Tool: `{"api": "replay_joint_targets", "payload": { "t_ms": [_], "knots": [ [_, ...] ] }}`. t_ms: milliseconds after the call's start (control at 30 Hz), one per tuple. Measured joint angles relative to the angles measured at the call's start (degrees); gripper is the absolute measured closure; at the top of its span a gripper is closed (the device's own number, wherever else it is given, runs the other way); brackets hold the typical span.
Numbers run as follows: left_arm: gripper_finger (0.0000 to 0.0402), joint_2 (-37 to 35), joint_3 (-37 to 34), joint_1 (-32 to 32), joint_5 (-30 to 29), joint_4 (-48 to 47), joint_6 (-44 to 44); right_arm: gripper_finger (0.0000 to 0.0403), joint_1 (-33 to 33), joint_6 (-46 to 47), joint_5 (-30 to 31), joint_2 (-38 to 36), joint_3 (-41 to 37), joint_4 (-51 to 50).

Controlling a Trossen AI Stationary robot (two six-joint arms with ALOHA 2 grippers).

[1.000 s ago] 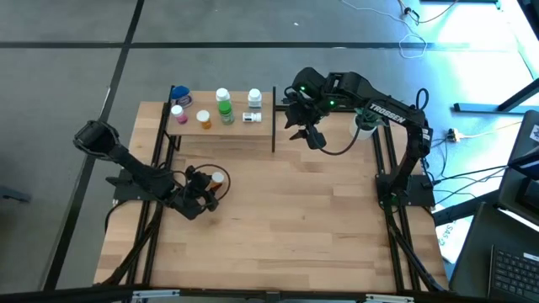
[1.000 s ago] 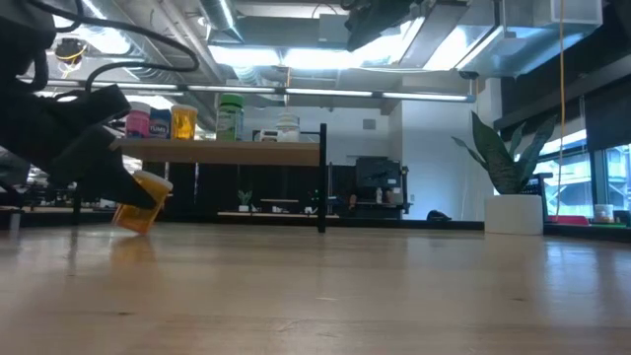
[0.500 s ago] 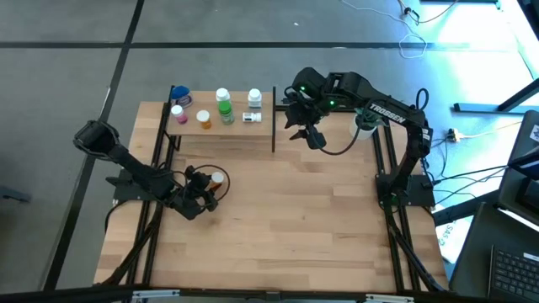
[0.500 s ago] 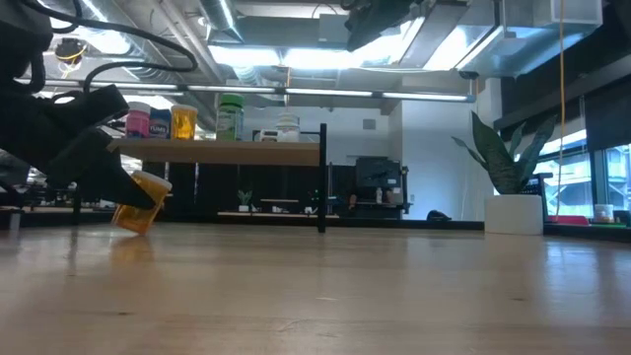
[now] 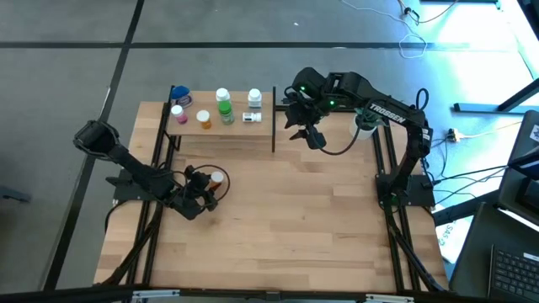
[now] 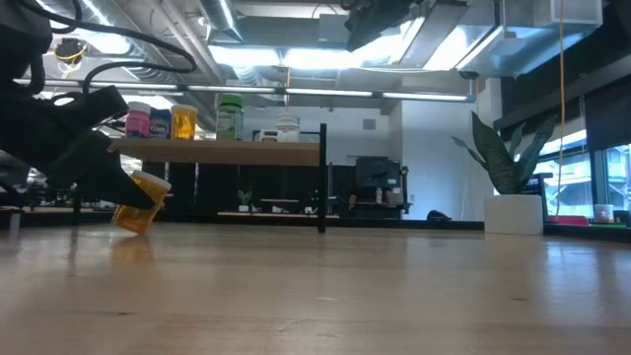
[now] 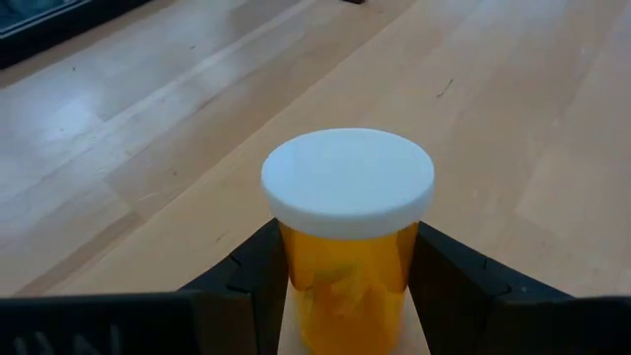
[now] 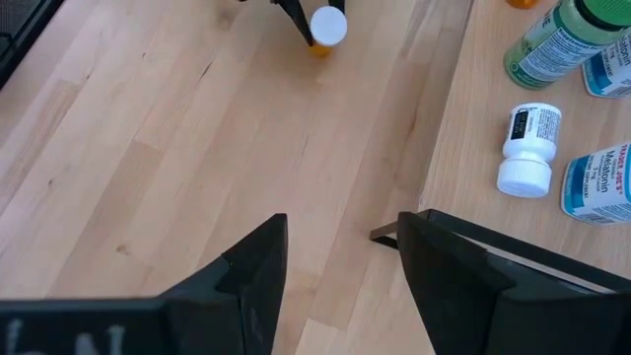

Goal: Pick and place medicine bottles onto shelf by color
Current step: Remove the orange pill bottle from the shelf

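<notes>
Orange bottle [image 7: 347,237] clamped at the body between the left pincer [image 5: 208,192] fingers, tilted, white cap leading, long axis slanting toward the shelf [image 5: 221,128]. Held just off the tabletop [image 5: 278,219], well short of the shelf. No shift over the last second: lift paused, placing beside the orange one [image 5: 204,119] still ahead. Right pincer [image 5: 303,128] open, empty, raised beside the shelf's end.

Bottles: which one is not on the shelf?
The orange bottle in the left gripper, over the table; the others sit on the shelf.
</notes>
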Motion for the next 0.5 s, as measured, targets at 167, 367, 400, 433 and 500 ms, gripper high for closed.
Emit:
{"api": "replay_joint_targets", "payload": {
  "t_ms": [167, 367, 400, 433, 500],
  "knots": [
    [0.0237, 0.0, 0.0, 0.0, 0.0, 0.0, -0.4, 0.0208, 0.0, 0.0, 0.0, 0.0, 0.0, 0.0],
    [0.0233, 0.0, 0.0, 0.0, 0.0, 0.0, -0.8, 0.0208, 0.0, 0.0, 0.0, 0.0, 0.0, 0.0],
    [0.0228, 0.0, 0.0, 0.0, 0.0, 0.0, -1.4, 0.0208, 0.0, 0.0, 0.0, 0.0, 0.0, 0.0],
    [0.0222, 0.0, 0.0, 0.0, 0.0, 0.0, -1.8, 0.0208, 0.0, 0.0, 0.0, 0.0, 0.0, 0.0],
    [0.0206, 0.0, 0.0, 0.0, 0.1, 0.0, -1.7, 0.0208, 0.0, 0.0, 0.0, 0.0, 0.0, 0.0]
  ]
}}
